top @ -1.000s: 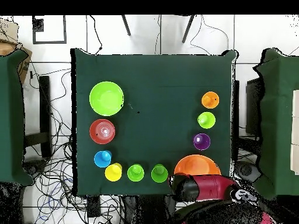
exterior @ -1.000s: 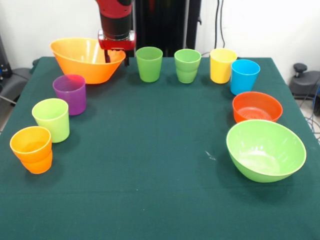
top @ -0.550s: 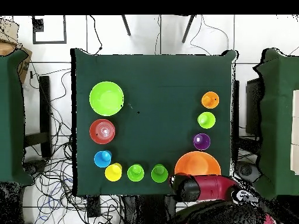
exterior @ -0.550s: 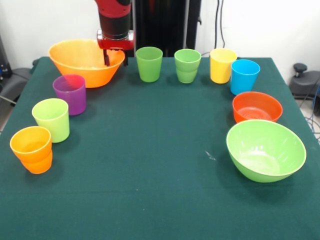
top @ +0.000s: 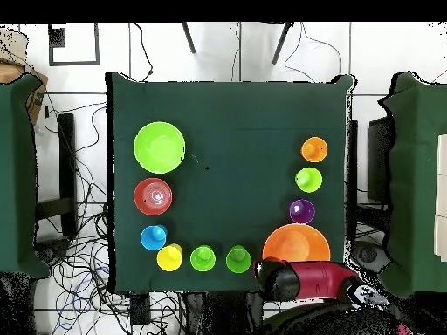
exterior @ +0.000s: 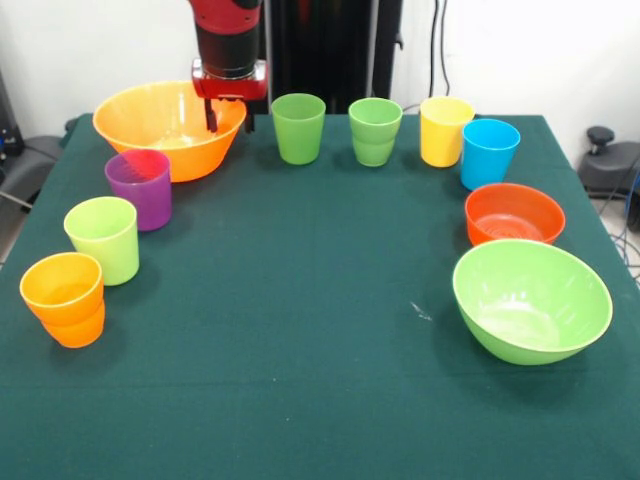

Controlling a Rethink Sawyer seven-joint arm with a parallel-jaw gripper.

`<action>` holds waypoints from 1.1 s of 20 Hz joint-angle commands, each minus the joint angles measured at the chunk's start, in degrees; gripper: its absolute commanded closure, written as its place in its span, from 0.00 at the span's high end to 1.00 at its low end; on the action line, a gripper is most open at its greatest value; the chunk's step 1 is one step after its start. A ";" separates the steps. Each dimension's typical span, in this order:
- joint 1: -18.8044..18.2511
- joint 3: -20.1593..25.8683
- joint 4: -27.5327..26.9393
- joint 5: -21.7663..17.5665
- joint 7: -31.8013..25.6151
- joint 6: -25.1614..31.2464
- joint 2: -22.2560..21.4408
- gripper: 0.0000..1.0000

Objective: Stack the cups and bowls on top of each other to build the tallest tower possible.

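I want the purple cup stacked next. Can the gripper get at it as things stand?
Probably yes: the purple cup stands open-topped beside the large orange bowl, where the gripper is.

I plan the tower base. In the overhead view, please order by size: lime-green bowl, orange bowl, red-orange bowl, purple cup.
1. orange bowl, partly hidden by the arm
2. lime-green bowl
3. red-orange bowl
4. purple cup

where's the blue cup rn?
Front view: the blue cup stands upright at the far right of the table, between the yellow cup and the red-orange bowl. Overhead view: lower left, beside the yellow cup.
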 commanded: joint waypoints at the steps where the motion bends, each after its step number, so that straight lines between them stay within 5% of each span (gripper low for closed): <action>1: 0.11 6.07 -4.47 -3.43 -0.44 -2.66 0.89 1.00; 22: -0.14 5.72 -4.73 -4.16 -0.41 -3.53 1.85 1.00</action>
